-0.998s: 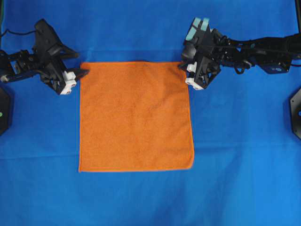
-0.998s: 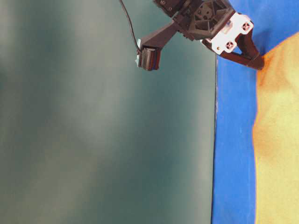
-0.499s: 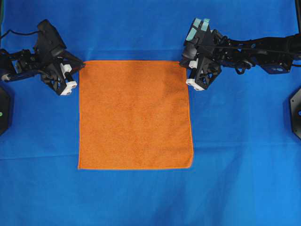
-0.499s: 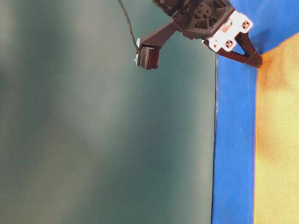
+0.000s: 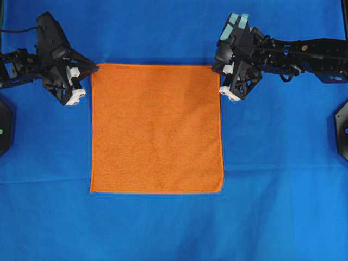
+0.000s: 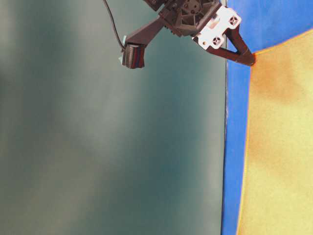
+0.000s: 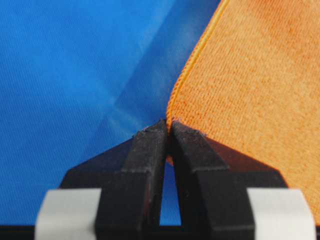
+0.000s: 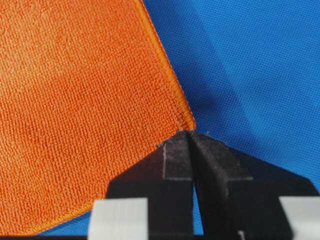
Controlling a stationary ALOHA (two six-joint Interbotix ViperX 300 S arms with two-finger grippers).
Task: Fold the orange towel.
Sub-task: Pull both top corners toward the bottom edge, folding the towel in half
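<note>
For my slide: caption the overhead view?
Both grippers, left and right, pinch the orange towel at its two far corners.

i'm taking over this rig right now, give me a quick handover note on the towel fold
Left tool: shut on the far-left corner of the orange towel.
Right tool: shut on the far-right corner.
Towel: spread out square on the blue cloth, its far edge at the top of the overhead view; the near two corners lie free.
Done: both far corners pinched.
Left: no fold made yet. Likely next is to lift both corners together, carry them over to the near edge, lay them down and let go.
</note>
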